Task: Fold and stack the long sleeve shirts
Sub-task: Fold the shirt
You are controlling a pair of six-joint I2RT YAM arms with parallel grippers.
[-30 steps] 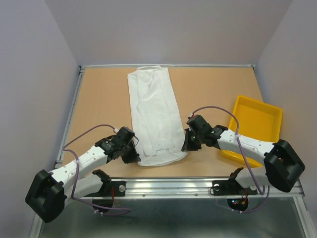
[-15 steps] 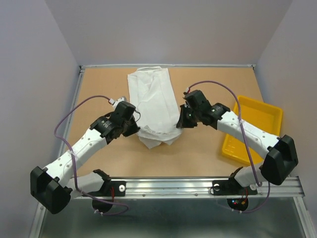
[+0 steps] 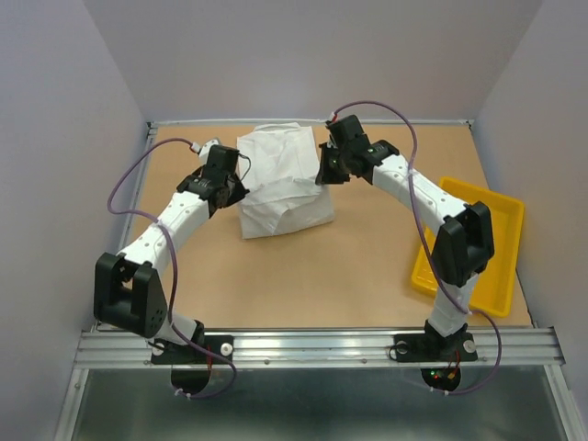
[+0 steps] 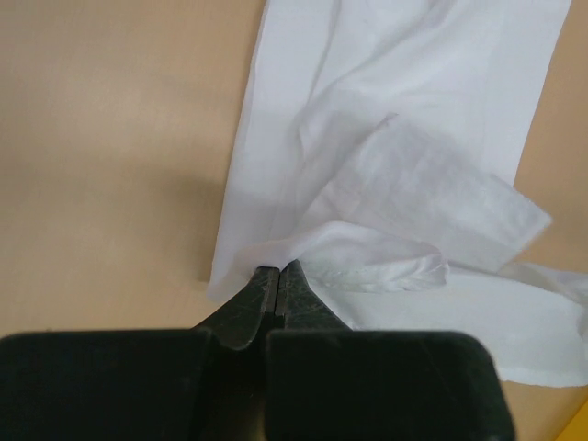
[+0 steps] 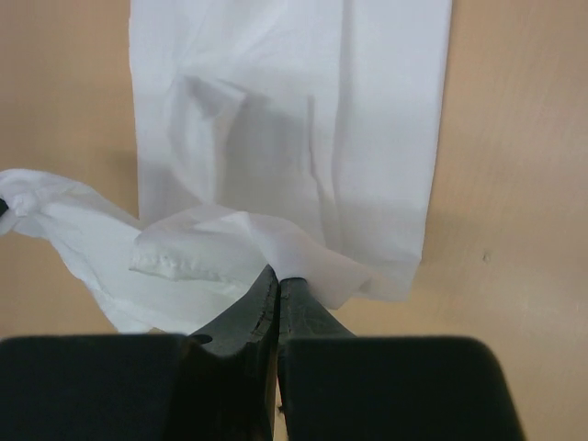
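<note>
In the top view, left of centre, our left gripper [image 3: 237,188] pinches tight a hem corner of the white shirt [image 3: 285,197], which lies doubled in the upper middle. Right of it, the right gripper [image 3: 323,175] pinches the other corner. We judge the hem-to-collar fold is in hand; the collar is still uncovered. Next: lay both corners flat, then release.
</note>
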